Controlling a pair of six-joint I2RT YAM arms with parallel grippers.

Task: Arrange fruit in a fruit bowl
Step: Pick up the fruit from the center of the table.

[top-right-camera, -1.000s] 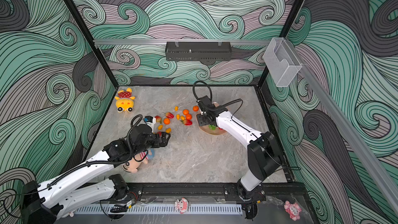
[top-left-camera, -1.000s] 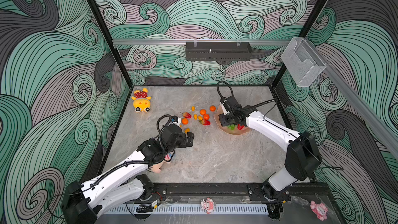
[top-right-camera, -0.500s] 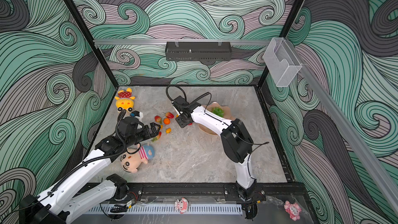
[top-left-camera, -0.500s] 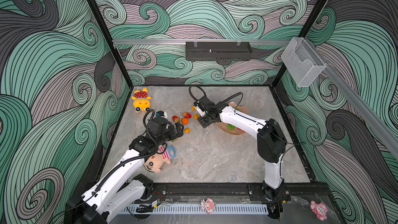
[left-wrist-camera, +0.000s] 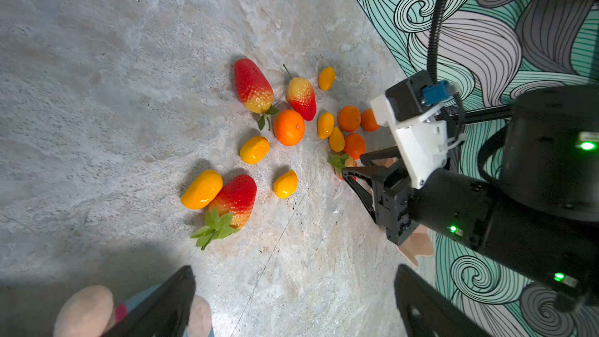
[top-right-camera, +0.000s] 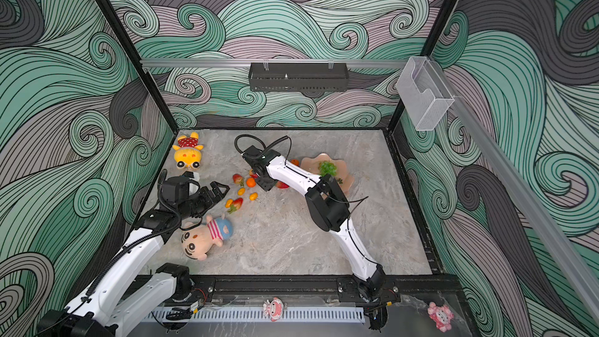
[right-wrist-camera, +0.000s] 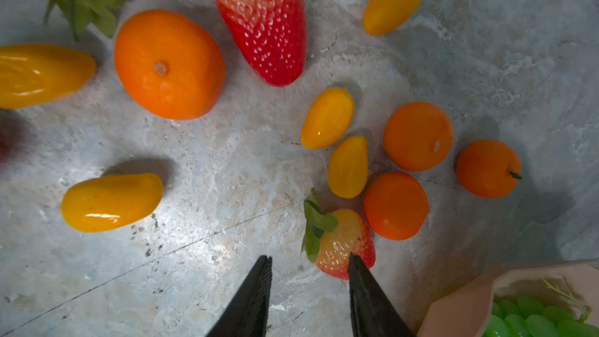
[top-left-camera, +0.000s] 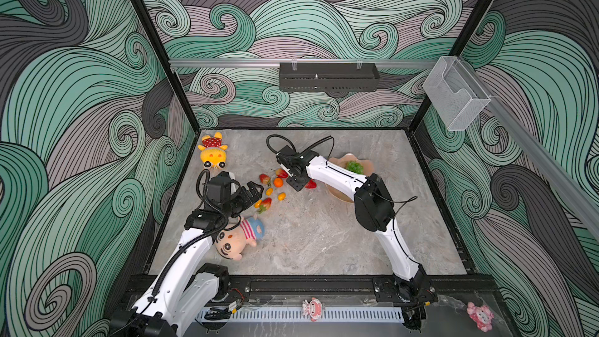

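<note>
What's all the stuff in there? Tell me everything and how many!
strawberries: four, red with green tops, loose on the table
tangerines: four, orange, on the table
kumquats: six, yellow-orange, on the table
grape bunch: one, green, in the fruit bowl
fruit bowl: one, peach-pink, far right side, partly under the right arm
yellow plush doll: one, red spotted top, far left corner
boy plush doll: one, striped shirt, beside the left arm
pink figures: two, front ledge
clear box: one, see-through, right wall
black rack: one, back wall
table: one, grey marble
left gripper: black, open, empty, near the fruit
right gripper: black, open, tips beside a strawberry
</note>
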